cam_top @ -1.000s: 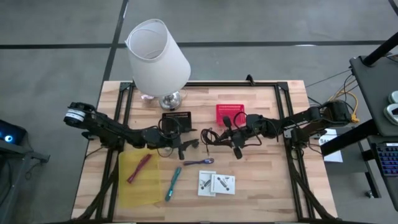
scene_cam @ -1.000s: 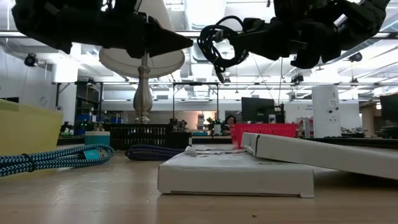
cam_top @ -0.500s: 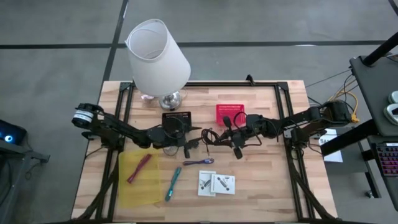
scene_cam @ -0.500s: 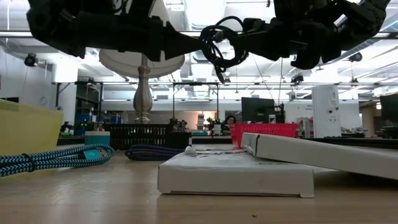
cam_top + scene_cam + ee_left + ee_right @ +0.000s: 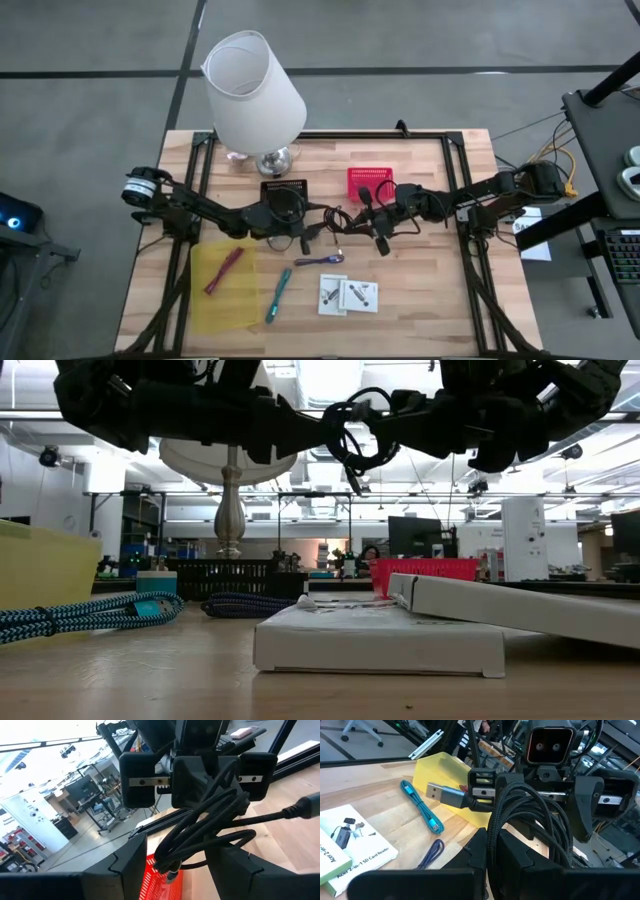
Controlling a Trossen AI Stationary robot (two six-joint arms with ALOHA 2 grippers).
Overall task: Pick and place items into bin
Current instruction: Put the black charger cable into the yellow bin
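Note:
A black coiled cable (image 5: 338, 217) hangs in the air over the table's middle, with my right gripper (image 5: 364, 220) shut on it. My left gripper (image 5: 322, 232) stands open at the coil's other side, one finger (image 5: 131, 862) on each side of the coil (image 5: 200, 832). A maroon strap (image 5: 224, 270) lies in the yellow bin (image 5: 215, 305). A teal cord (image 5: 278, 296), a purple cord (image 5: 320, 260) and two white packets (image 5: 348, 294) lie on the wood. My right gripper pinches the coil's bundled strands (image 5: 496, 822) between its two fingers, coming about level from the table's right. The coil is lifted clear of the table, and its grey plug end (image 5: 442, 794) sticks out sideways. My left gripper: I cannot tell whether its fingers touch the coil.
A big white lamp (image 5: 254, 95) stands at the far left. A black basket (image 5: 284, 189) and a red basket (image 5: 368, 181) sit behind the grippers. A black frame (image 5: 455, 180) runs along the table's sides.
My left gripper has moved toward the table's right, up to the cable that my right gripper holds, and its open fingers now stand around the coil. The cable has stayed where it was.

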